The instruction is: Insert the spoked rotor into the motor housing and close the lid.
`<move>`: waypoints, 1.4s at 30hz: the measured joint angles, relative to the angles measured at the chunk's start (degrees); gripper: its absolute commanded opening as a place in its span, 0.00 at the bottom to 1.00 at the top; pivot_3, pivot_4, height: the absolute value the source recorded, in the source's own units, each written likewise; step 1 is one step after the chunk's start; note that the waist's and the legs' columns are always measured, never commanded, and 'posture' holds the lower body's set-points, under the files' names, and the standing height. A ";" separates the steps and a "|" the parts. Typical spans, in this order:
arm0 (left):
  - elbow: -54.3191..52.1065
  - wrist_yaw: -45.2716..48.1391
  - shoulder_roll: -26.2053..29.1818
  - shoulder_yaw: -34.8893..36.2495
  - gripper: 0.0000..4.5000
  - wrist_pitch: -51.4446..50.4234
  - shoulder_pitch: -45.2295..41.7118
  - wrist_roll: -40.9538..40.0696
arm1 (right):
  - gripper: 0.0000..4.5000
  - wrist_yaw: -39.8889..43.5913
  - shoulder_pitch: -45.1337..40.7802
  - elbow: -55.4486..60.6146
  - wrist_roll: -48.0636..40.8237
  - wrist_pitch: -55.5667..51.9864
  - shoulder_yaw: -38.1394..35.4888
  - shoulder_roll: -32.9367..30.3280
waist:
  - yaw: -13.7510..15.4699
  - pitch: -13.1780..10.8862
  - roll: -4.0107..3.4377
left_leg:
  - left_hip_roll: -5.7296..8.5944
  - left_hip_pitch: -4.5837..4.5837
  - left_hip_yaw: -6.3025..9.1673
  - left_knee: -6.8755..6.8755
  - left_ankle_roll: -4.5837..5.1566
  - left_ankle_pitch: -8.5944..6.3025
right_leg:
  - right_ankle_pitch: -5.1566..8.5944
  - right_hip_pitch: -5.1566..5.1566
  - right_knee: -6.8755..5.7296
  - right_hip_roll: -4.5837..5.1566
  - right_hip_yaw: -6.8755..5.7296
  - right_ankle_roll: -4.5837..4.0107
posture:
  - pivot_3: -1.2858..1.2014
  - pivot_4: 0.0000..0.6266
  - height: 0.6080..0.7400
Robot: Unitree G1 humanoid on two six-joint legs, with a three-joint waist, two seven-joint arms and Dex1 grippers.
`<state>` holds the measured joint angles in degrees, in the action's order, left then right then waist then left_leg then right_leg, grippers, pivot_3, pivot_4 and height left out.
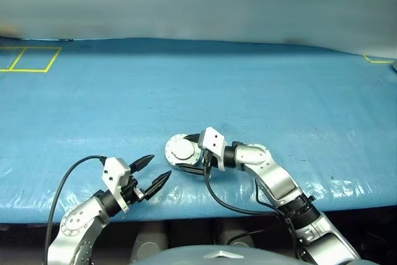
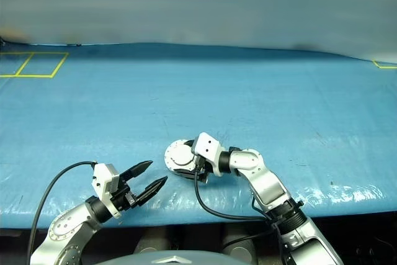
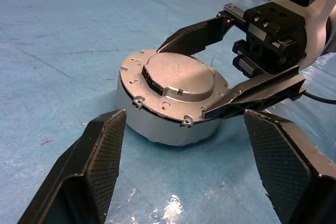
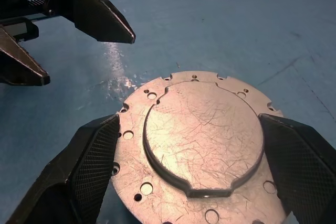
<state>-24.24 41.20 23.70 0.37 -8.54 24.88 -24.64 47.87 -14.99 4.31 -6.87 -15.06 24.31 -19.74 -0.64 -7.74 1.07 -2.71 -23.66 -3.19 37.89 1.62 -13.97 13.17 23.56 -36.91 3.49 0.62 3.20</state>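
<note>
The motor housing [image 3: 157,127] stands on the blue table near its front edge. The lid [image 3: 178,80] lies shut on top of it, plain light grey face up. My right gripper [image 4: 189,124] is open, one finger on each side of the housing at lid height; I cannot tell whether the fingers touch it. My left gripper [image 1: 159,166] is open and empty, a short way left of the housing and nearer the table's front edge, pointing at it. The spoked rotor is out of view.
A blue cover [image 1: 248,91] spans the table. Yellow tape squares [image 1: 31,59] lie at the far left and a yellow tape mark [image 1: 378,60] at the far right. The table's front edge [image 1: 347,200] runs just below both grippers.
</note>
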 measured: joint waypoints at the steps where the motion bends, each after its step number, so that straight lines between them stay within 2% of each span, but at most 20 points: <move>1: 0.02 -0.06 0.02 0.00 0.85 -0.02 -0.14 0.00 | 0.99 -0.03 0.00 -0.23 0.15 0.25 0.02 0.01 | 0.00 0.00 0.00 | 0.00 0.00 0.00 0.00 0.00 0.00 | 0.00 0.00 0.00 -0.01 0.00 0.00 | 0.52 0.24 1.00; 4: 0.01 -0.35 0.09 0.05 0.85 -0.19 -0.72 -0.04 | 0.86 -0.40 -0.07 -1.26 0.46 1.20 -0.03 0.69 | 0.00 0.01 0.00 | -0.01 0.04 0.00 0.00 0.00 0.00 | 0.00 -0.02 0.00 -0.01 -0.01 0.00 | 0.52 0.24 1.00; 6: -0.04 -0.79 0.14 0.04 0.85 -0.91 -1.12 -0.07 | 0.71 -0.98 -0.31 -2.24 1.02 2.31 -0.12 1.11 | -0.11 0.01 0.00 | -0.02 0.06 -0.04 0.00 0.00 0.00 | 0.00 -0.03 -0.01 0.00 0.00 0.01 | 0.52 0.24 1.00; 7: -0.14 -1.03 0.15 0.04 0.85 -1.13 -1.21 -0.09 | 0.67 -0.98 -0.37 -2.42 1.10 2.56 -0.09 1.12 | -0.13 0.01 0.01 | -0.02 0.06 -0.04 0.00 0.00 0.00 | 0.00 -0.03 0.00 0.00 0.00 0.01 | 0.52 0.24 1.00; 16: -1.53 -2.40 0.17 0.03 0.85 -3.03 -1.62 -0.25 | 0.67 -1.68 -0.37 -2.91 1.25 1.79 -0.20 1.89 | -0.18 0.03 0.02 | -0.15 0.12 -0.08 0.01 -0.02 0.01 | -0.06 -0.05 -0.02 -0.04 -0.01 -0.08 | 0.52 0.24 1.00; 28: -2.97 -3.25 0.17 -0.29 0.85 -5.08 -2.71 -0.28 | 0.67 -4.88 -0.43 -0.77 1.09 -6.97 0.09 4.08 | -0.33 0.38 -0.05 | -0.52 0.22 -0.15 0.00 -0.07 0.01 | -0.11 -0.06 -0.02 -0.07 -0.01 -0.16 | 0.52 0.24 1.00; 37: -3.03 -3.64 0.60 -0.44 0.85 -5.22 -2.99 -0.31 | 0.67 -7.03 -0.22 -0.88 2.61 -6.61 1.87 4.11 | -0.58 0.75 -0.36 | -0.61 0.40 -0.21 -0.03 -0.41 -0.16 | -0.05 -0.07 -0.02 0.01 -0.03 -0.06 | 0.52 0.24 1.00; 42: -3.03 -3.64 0.82 0.15 0.85 -5.21 -3.05 -0.57 | 0.67 -5.51 0.88 -0.80 -1.03 -7.91 -1.25 4.07 | -0.25 0.76 -0.39 | -0.60 0.36 -0.26 -0.04 -0.42 -0.17 | -0.05 -0.05 0.02 0.05 -0.03 -0.07 | 0.52 0.24 1.00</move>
<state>-27.27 37.55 24.52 0.52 -13.75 21.83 -25.21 42.36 -14.11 3.51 -7.90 -22.96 23.07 -15.67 -0.90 -6.99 0.69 -3.31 -23.30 -3.45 37.85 1.20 -14.14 13.11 23.51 -36.89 3.54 0.59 3.14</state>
